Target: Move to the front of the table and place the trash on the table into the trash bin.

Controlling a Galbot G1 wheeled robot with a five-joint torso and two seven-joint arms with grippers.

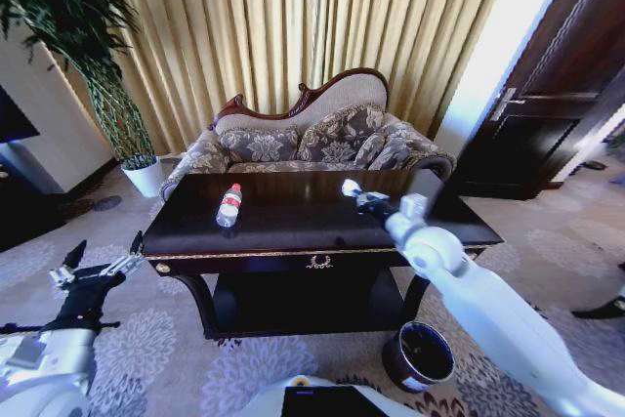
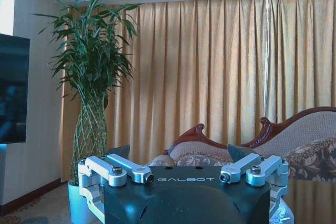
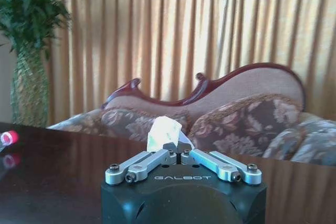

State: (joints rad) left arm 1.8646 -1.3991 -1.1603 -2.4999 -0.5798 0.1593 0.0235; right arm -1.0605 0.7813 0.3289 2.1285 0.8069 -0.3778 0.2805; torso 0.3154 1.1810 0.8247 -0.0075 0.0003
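Over the table (image 1: pixel 293 227) | right end effector (image 3: pixel 177 146) pinching tissue (image 3: pixel 164 131) | left end effector (image 2: pixel 178 153) spread, raised beside table

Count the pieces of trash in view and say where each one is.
2. A plastic bottle lies on the left part of the table. A crumpled white tissue is pinched in the right gripper above the tabletop. Others may be hidden behind the arm.

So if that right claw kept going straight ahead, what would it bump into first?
Probably the sofa. The right gripper, shut on a white crumpled tissue, points across the table toward it.
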